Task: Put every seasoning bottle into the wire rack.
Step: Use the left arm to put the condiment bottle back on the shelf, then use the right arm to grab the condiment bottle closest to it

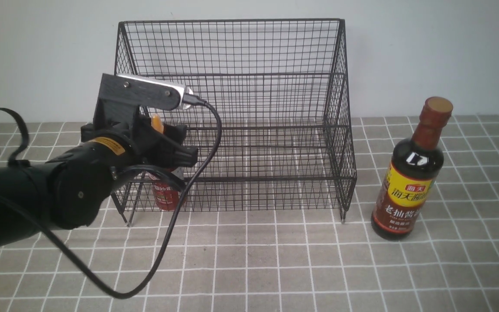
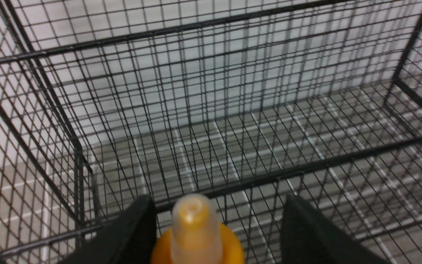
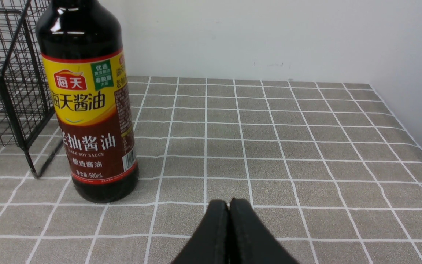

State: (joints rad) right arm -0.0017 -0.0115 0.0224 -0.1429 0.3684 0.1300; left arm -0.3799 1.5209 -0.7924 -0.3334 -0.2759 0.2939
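Observation:
The small red sauce bottle with its yellow nozzle cap stands upright in the front left corner of the black wire rack, on its lowest tier. My left gripper reaches over the rack's front edge and is open, with its jaws on either side of the cap. One finger is close beside the cap and the other stands well apart. The tall dark soy-sauce bottle stands on the table to the right of the rack, and it also shows in the right wrist view. My right gripper is shut and empty, low over the table near that bottle.
The table carries a grey cloth with a white grid. A white wall runs behind the rack. My left arm's black cable loops down in front of the rack. The table's right edge meets a wall.

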